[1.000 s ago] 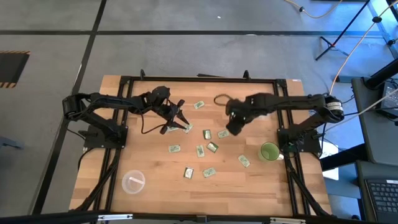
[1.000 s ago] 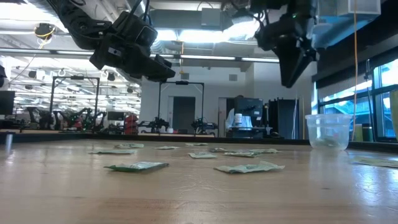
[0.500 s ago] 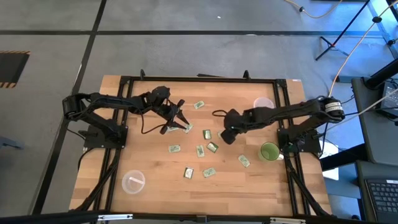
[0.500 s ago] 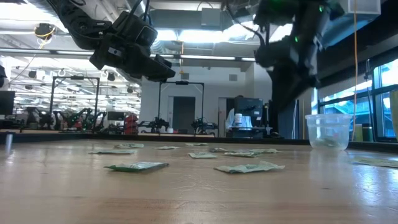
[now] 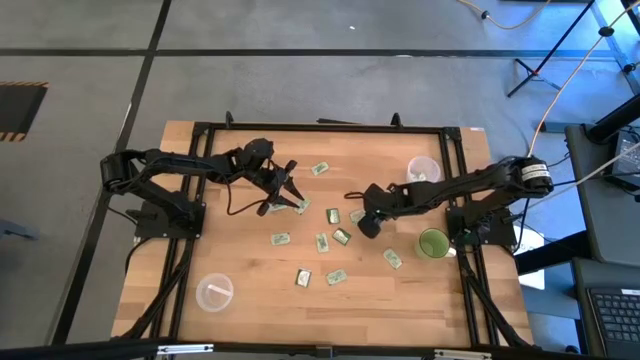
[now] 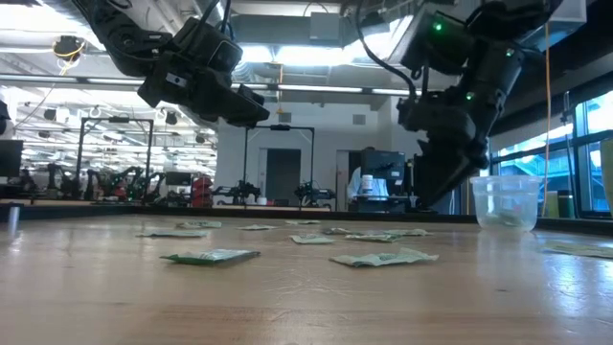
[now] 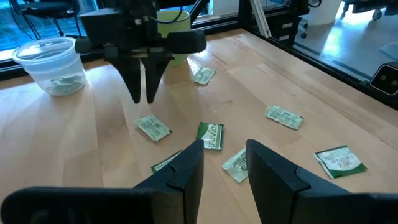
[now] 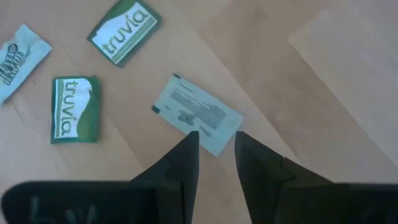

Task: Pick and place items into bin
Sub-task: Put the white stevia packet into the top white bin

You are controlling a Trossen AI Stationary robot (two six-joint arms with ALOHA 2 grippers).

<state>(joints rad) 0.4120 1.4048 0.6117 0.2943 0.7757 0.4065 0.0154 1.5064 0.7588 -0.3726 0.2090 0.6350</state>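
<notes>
High view showed my pale wooden table (image 5: 200,180) with both dark arms reaching in from its sides, and the change was all on my right: half a second earlier that arm was already out over the scatter, clear of the clear plastic cup that serves as the bin (image 5: 423,169), and a second earlier it stood higher and nearer that cup, whereas now it stretched low toward the middle of the scatter. My left arm had not shifted at all; my left pincer (image 5: 290,190) hung above the packets on its own side, fingers released and holding nothing, as its wrist view confirmed. The bin stood near the table's far right corner, a few packets already lying in it, with a green cup (image 5: 433,243) nearer and a clear round lid (image 5: 214,292) well apart at the near left. My right pincer (image 5: 366,222) pointed down with its fingers a little parted and empty, and the right wrist view put it directly over a white rectangular paper packet (image 8: 198,114) lying printed side up, flat on the wood. Two green-and-white packets (image 8: 74,109) lay near that one, apart from it. I judged this the start of a fresh pick: the last drop was done, most packets were still strewn across the table, and the next move called for a short descent so the fingers straddled the white packet's edge before clenching.
</notes>
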